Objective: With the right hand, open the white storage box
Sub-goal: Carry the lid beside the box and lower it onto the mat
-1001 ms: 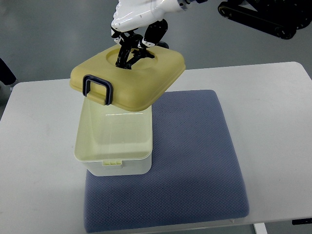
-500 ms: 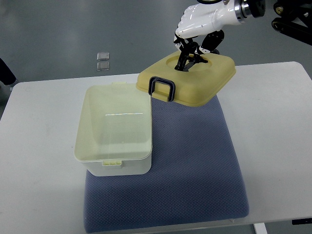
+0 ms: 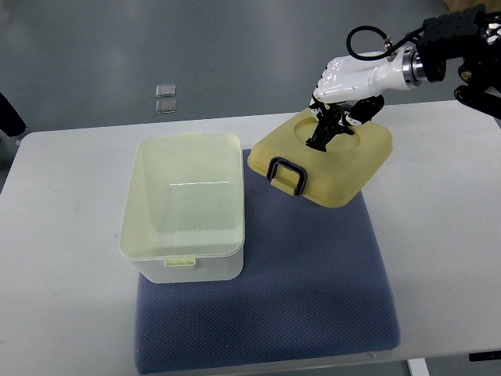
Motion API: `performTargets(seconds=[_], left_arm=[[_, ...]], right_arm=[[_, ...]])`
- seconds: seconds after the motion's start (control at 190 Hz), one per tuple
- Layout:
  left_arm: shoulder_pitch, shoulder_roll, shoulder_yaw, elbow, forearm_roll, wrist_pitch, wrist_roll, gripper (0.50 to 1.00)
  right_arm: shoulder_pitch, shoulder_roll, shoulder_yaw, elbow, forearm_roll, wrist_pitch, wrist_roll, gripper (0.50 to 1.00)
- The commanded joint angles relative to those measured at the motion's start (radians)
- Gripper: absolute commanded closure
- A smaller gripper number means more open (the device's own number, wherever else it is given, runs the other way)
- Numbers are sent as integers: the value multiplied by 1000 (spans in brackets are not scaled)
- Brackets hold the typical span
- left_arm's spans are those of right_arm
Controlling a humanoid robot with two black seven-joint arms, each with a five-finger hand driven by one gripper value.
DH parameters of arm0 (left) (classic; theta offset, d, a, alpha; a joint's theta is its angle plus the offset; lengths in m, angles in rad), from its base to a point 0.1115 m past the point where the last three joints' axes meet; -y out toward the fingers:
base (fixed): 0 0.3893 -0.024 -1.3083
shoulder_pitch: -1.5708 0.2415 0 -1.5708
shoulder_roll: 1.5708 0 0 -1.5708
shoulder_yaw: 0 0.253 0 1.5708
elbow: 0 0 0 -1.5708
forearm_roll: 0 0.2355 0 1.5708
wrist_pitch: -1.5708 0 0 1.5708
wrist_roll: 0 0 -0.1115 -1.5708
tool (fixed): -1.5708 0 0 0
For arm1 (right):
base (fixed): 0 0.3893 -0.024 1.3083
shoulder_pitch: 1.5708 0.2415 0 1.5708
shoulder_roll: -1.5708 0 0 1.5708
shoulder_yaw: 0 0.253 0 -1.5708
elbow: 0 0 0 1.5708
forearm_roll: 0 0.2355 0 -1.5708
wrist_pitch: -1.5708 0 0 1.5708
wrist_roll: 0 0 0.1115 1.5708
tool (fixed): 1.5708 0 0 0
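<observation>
One hand does all the work: the right hand (image 3: 338, 110), its arm coming in from the picture's right edge, has its dark fingers (image 3: 321, 139) clamped down into the round recess on top of the yellow lid (image 3: 322, 157); only a dark bit of the left arm shows at the picture's left edge. The lid sits tilted over the far right part of the blue mat (image 3: 313, 266), its left corner right beside the white storage box (image 3: 184, 211), which stands open on the mat's left side, its pale interior bare as far as the top view shows. Whether the lid's low edge touches the mat or hangs just above it cannot be told from this angle. Its dark latch handle (image 3: 286, 172) faces the robot and slightly toward the box, and its long axis runs diagonally from near-left to far-right, skewed against the box's own axis, which runs straight away from the robot. The relation that matters now is vertical: the lid hangs directly under the hand, with mat beneath its near edge and bare white table (image 3: 438, 227) just beyond its right corner. The opening looks essentially done; what seems left is a straight lowering and release, with the lid's tilt the main risk, since one corner would land first and it could slide.
</observation>
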Motion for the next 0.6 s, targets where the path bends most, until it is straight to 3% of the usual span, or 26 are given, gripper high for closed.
performTargets(seconds=[0.0, 0.353, 0.374, 0.411, 0.448, 0.516, 0.563, 0.595], left_arm=[[0, 0, 0, 0, 0, 0, 0, 500], [0, 0, 0, 0, 0, 0, 0, 500], [0, 0, 0, 1, 0, 0, 0, 500], [0, 0, 0, 0, 0, 0, 0, 500], [0, 0, -1, 1, 0, 0, 0, 500], [0, 0, -1, 0, 0, 0, 0, 500], [0, 0, 0, 0, 0, 0, 0, 500], [0, 0, -1, 0, 0, 0, 0, 500]], right_arm=[[-23, 2, -14, -8, -3, -18, 0, 1000], [-105, 37, -38, -37, -1, -70, -13, 993], [-109, 48, -37, -37, 0, -70, -20, 928], [-114, 55, -34, -37, 3, -75, -26, 859], [-120, 60, -31, -37, 6, -89, -26, 744], [-131, 63, -31, -35, 12, -118, -25, 685], [-134, 64, -31, -35, 17, -139, -20, 605], [-134, 64, -31, -35, 20, -147, -17, 583]])
